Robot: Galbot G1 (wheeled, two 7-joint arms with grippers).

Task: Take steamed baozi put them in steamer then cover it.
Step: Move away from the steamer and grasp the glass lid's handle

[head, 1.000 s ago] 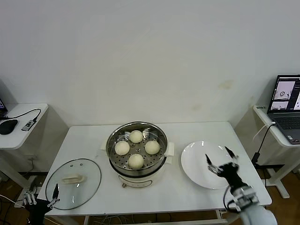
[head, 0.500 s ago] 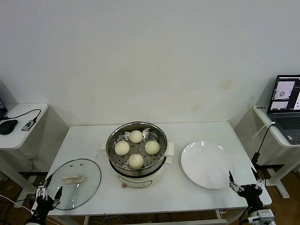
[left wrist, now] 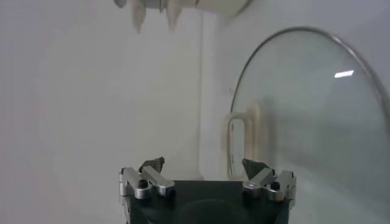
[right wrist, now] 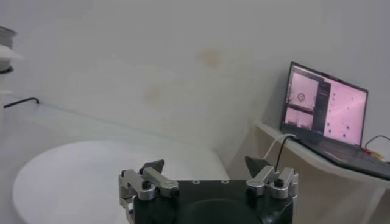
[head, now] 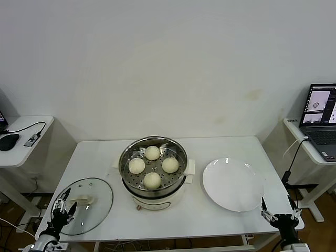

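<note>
Several cream-white steamed baozi (head: 152,153) lie on the perforated tray inside the steel steamer (head: 124,160), which stands uncovered at the table's middle. Its glass lid (head: 92,207) with a cream handle (head: 81,200) lies flat at the front left, and the lid (left wrist: 304,122) also shows in the right part of the left wrist view. My left gripper (head: 63,203) (left wrist: 203,164) hovers open and empty at the lid's front-left edge. My right gripper (head: 280,209) (right wrist: 204,164) hangs open and empty low at the table's front right corner, beside the plate.
A bare white plate (head: 233,185) (right wrist: 91,170) lies right of the steamer. A side table with a laptop (head: 320,118) (right wrist: 326,103) stands at the right. Another side table (head: 23,139) with a mouse and cables is at the left.
My right gripper has dropped back from over the plate to the front right corner. My left gripper has risen to the lid's front-left edge. Both stayed open.
</note>
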